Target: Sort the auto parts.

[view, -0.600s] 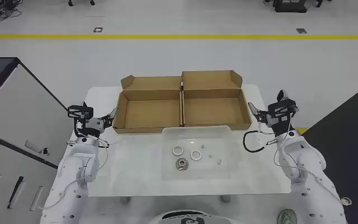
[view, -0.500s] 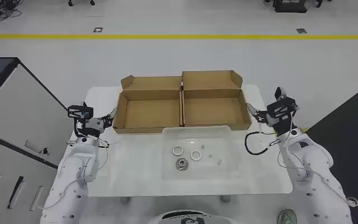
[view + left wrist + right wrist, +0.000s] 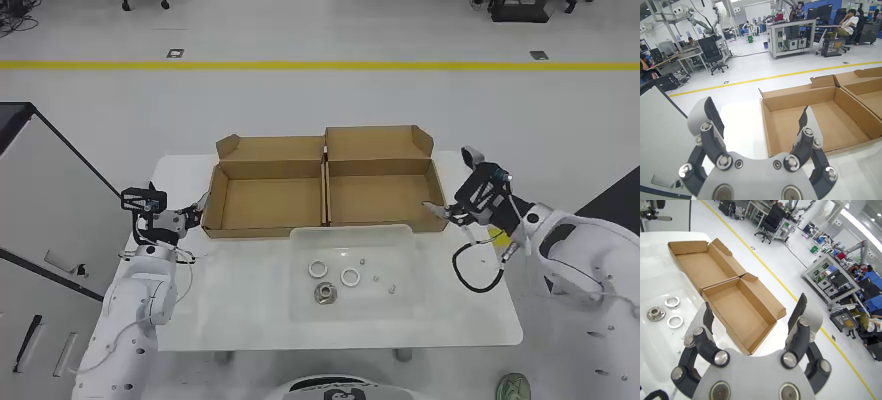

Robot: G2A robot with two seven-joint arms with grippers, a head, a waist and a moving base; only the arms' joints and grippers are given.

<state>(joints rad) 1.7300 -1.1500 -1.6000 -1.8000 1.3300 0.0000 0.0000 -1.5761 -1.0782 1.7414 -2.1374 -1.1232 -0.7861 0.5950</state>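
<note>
step: pre-grasp, est.; both boxes empty, nothing sorted yet.
R gripper [image 3: 440, 212]: fingers apart, empty, by near-right corner of right box [image 3: 385, 200].
L gripper [image 3: 193, 213]: apart, empty, just left of left box [image 3: 265, 203].
parts: rings [image 3: 316, 268], flanged hub [image 3: 323, 293], small screws [image 3: 391, 290] in clear tray [image 3: 300, 238], near side of boxes.
next (est.): R arm goes down into tray; the flat rings need a pinch across the rim.
</note>
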